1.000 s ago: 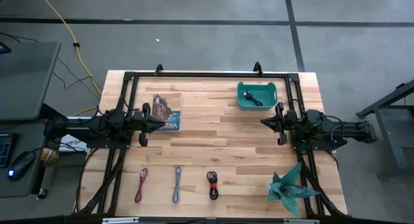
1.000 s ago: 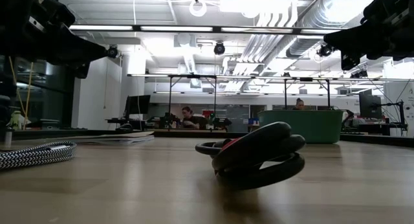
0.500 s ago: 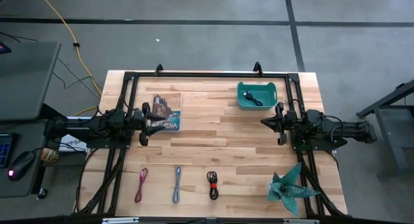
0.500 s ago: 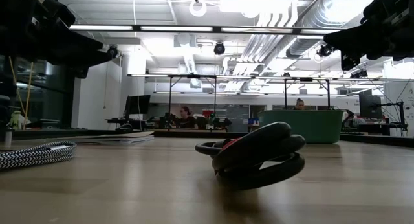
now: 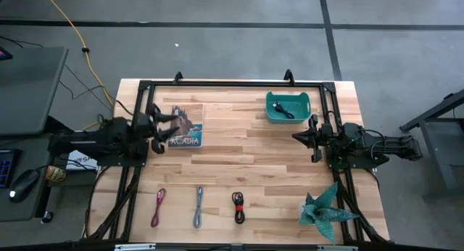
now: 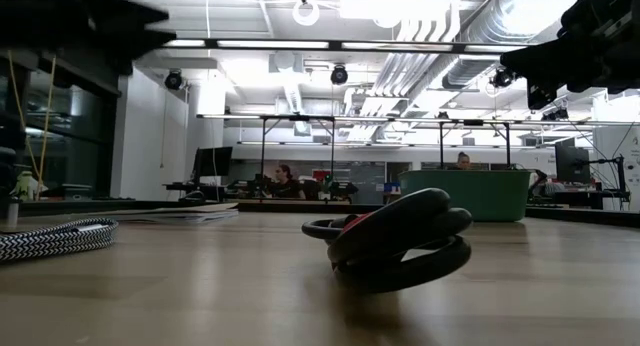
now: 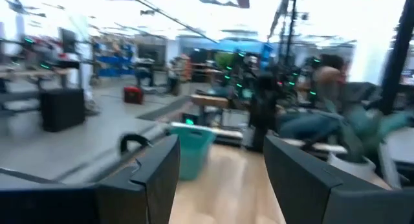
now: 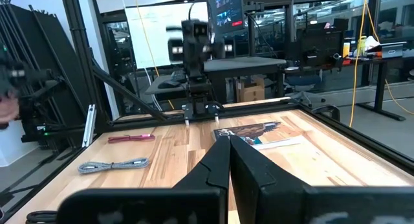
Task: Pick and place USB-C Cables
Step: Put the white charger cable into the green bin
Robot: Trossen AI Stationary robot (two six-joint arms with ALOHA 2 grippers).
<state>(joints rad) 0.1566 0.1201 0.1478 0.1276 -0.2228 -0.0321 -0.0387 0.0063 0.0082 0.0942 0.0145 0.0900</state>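
Observation:
Three cables lie in a row near the table's near edge: magenta-pink (image 5: 158, 207), light blue-grey (image 5: 199, 207) and red-and-black (image 5: 238, 207). The black cable (image 5: 284, 110) lies in the teal bin (image 5: 270, 114) at the far right. My left gripper (image 5: 172, 125) is open and empty, raised over the booklet's left edge; its fingers frame the bin in the left wrist view (image 7: 191, 149). My right gripper (image 5: 299, 137) is shut and empty, hovering just near of the bin. The red-and-black coil fills the low view's middle (image 6: 395, 241).
A booklet (image 5: 187, 125) lies flat at the far left of the table. A teal paper plant (image 5: 325, 211) stands at the near right corner. A black frame (image 5: 232, 83) runs around the tabletop. Bare wood lies in the middle.
My left gripper has risen and swung toward the table's far edge, nearing the top of the low view, and its fingers have opened. My right arm and the cables have kept still.

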